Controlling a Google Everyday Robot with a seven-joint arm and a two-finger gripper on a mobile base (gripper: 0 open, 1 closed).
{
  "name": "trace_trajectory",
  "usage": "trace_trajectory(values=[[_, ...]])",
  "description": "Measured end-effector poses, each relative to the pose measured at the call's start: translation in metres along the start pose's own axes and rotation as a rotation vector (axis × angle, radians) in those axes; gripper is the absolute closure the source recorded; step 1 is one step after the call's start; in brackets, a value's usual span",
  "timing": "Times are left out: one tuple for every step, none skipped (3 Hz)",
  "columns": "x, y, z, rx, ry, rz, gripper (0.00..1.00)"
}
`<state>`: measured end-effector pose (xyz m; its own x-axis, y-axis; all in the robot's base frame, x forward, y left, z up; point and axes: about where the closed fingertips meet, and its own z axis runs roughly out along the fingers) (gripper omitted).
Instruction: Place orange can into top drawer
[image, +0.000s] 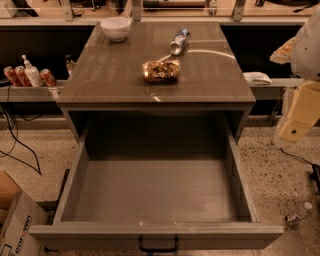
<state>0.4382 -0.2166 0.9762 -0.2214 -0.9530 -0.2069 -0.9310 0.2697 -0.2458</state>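
Observation:
The orange can (161, 71) lies on its side on the grey countertop (115, 75), near the middle and a little back from the front edge. The top drawer (155, 192) under the counter is pulled wide open, and its plain grey inside holds nothing. Its black handle (158, 247) sits centred on the front panel at the bottom of the view. My right gripper is in view, open. It shows white and cream at the right edge, beside the drawer and well right of the can.
A white bowl (116, 28) stands at the counter's back left. A silver-and-blue can (179, 41) lies behind the orange can. Red cans (15, 75) and a pump bottle (31, 72) sit on a left shelf. A cardboard box (15, 225) is at the lower left, and a plastic bottle (298, 214) lies on the floor at right.

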Motion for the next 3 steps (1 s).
trace_trajectory(values=[[-0.001, -0.001, -0.001, 0.007, -0.005, 0.000, 0.00], [-0.017, -0.017, 0.002, 0.041, -0.082, -0.024, 0.00], [-0.042, -0.038, 0.008, 0.072, -0.190, -0.068, 0.00]])
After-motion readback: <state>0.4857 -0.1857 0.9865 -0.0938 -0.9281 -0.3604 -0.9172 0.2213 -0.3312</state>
